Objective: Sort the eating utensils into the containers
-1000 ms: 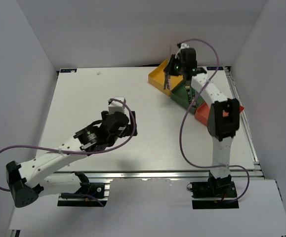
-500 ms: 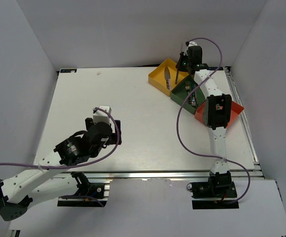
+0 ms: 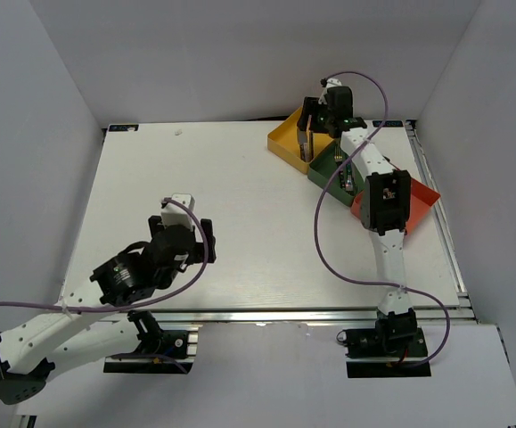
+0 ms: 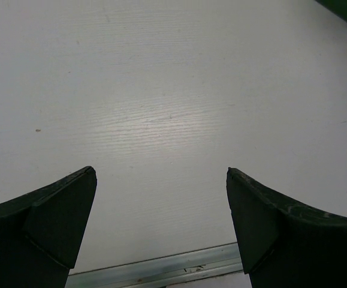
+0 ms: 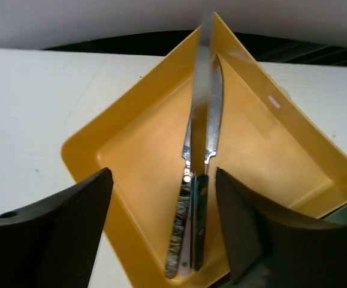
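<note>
The yellow container [image 5: 80, 157] fills the right wrist view, and three knives lie in it side by side: one with a patterned handle [image 5: 179, 240], one pink [image 5: 186, 259], one teal [image 5: 198, 222]. My right gripper [image 5: 163, 180] hangs open just above their handles, gripping nothing. From above, it [image 3: 309, 134] sits over the yellow container [image 3: 284, 141], with the dark green container [image 3: 325, 168] and the red-orange one [image 3: 423, 198] beside it. Utensils [image 3: 348, 178] lie in the green one. My left gripper [image 4: 161, 174] is open over bare table.
The white table [image 3: 240, 192] is walled on three sides. A metal rail [image 4: 161, 271] runs along its near edge, just under the left gripper [image 3: 184, 234]. The right arm's purple cable [image 3: 322, 234] loops over the table beside the containers.
The right gripper has opened over the yellow container, and the knife it carried now lies there. The left arm has drawn back toward the near left.
</note>
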{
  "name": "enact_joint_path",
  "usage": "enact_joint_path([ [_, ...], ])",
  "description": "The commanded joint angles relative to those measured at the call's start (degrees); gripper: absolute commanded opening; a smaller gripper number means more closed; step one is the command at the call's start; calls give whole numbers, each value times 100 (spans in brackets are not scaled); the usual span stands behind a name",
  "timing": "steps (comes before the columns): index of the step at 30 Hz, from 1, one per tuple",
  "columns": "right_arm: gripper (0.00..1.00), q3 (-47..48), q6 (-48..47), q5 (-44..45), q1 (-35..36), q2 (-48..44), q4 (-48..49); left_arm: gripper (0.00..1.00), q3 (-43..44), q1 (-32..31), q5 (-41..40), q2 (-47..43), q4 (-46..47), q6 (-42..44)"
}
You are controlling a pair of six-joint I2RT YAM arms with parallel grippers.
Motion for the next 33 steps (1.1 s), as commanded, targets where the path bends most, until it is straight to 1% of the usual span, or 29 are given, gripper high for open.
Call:
enact_joint_path([
  [1,77,22,-80,197,19,-437,-87,98,-17,-20,-255,-208,75,-41],
  [2,78,31,-54,277,19,-534,-140,98,-8,-20,-325,-234,48,-76],
  [3,88,40,-54,312,19,-735,-184,98,10,-20,-413,-243,13,-164],
  [4,89,40,-62,373,10,-859,-245,98,53,-20,-527,-270,-83,-217],
  [8,89,-109,8,506,28,-1693,-737,98,107,-20,-1404,-331,-242,-489],
  [9,89,-353,17,515,37,-2156,-816,98,107,-20,-1546,-340,-199,-524],
  [11,89,-705,113,733,45,-2703,-1036,98,150,-20,-1810,-261,-189,-542],
  [12,89,-968,166,752,54,-3358,-1263,98,194,-11,-2072,-183,-216,-560],
  [13,89,-1667,175,795,106,-3721,-1335,98,247,-2,-2232,-104,-242,-595],
  [14,89,-2100,184,831,142,-4134,-1388,98,430,-2,-2390,123,-286,-647],
  [15,89,-2583,149,892,212,-5008,-1336,98,527,15,-2626,239,-338,-726],
  [16,89,-3545,131,988,334,-5426,-1301,98,642,103,-2707,362,-339,-753],
  [17,89,-3998,122,998,379,-6265,-1266,98,904,191,-2708,598,-339,-753],
  [18,89,-4421,140,998,466,-6683,-1257,98,1046,444,-2638,722,-313,-753],
  [19,89,-5164,149,946,493,-7052,-1257,98,1204,612,-2533,845,-330,-762],
  [20,89,-5468,166,893,520,-7735,-1291,98,1344,805,-2375,1038,-313,-719],
  [21,89,-5723,184,849,529,-8055,-1361,98,1581,1163,-2095,1101,-278,-683],
  [22,89,-6143,192,736,546,-8319,-1527,98,1670,1306,-2014,1145,-251,-648],
  [23,89,-6313,175,726,546,-8800,-1625,98,1741,1438,-1961,1180,-216,-570],
  [24,89,-6445,149,795,546,-9005,-1739,98,1820,1622,-1926,1189,-138,-508],
  [27,89,-6771,-9,962,546,-9612,-2240,98,1794,1712,-2118,1058,-32,-376],
  [31,89,-6973,-159,1130,546,-10183,-2723,98,1164,1712,-2321,593,416,-270],
  [33,89,-7061,-168,1156,546,-10334,-2821,98,1012,1721,-2365,451,461,-331],
])
